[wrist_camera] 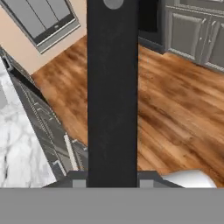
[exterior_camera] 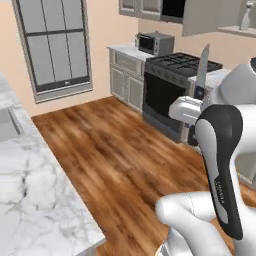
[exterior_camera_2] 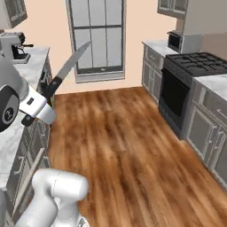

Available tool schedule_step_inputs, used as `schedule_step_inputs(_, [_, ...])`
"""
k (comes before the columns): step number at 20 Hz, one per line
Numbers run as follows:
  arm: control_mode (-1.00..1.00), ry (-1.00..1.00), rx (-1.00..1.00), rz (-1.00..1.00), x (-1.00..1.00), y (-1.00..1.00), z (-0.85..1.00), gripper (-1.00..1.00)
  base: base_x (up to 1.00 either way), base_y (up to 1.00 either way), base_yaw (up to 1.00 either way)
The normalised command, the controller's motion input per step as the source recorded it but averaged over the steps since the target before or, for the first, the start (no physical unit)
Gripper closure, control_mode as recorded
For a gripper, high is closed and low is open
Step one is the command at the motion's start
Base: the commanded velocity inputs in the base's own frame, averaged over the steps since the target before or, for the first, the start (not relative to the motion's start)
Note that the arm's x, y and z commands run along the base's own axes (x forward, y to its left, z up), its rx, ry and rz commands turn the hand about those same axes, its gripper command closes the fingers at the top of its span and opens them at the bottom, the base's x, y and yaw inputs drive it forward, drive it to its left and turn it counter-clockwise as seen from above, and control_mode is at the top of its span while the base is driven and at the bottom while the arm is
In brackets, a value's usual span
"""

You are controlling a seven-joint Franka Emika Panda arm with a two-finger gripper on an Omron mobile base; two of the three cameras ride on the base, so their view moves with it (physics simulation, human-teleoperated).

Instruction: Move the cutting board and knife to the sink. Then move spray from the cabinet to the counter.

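The arm (exterior_camera: 220, 165) is glossy white with rounded, tubular links. In the left base view a long dark charcoal cover runs down the link at about 4 o'clock, edged by a pale grey seam and carrying small faint lettering near its lower end, too small to read. A white elbow-like housing (exterior_camera: 192, 215) bulges at 5 o'clock, marked by thin grey seam lines. In the right base view a grey domed joint (exterior_camera_2: 9, 95) sits at 9 o'clock with a dark round cap bearing a small pale mark. A white wrist block (exterior_camera_2: 37, 108) beside it has a small dark slot. A smooth white rounded link (exterior_camera_2: 60, 188) lies at 7 o'clock.
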Motion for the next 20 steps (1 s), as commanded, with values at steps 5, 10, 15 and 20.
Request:
schedule_step_inputs(5, [1.00, 0.00, 0.00, 0.00, 0.00, 0.00, 0.00, 1.00, 0.00, -0.08, 0.99])
schedule_step_inputs(10, [1.00, 0.00, 0.00, 0.00, 0.00, 0.00, 0.00, 1.00, 0.00, -0.31, 0.94])
schedule_step_inputs(15, [1.00, 0.00, 0.00, 0.00, 0.00, 0.00, 0.00, 1.00, 0.00, -0.31, 0.94])
schedule_step_inputs(20, [1.00, 0.00, 0.00, 0.00, 0.00, 0.00, 0.00, 1.00, 0.00, -0.60, 0.83])
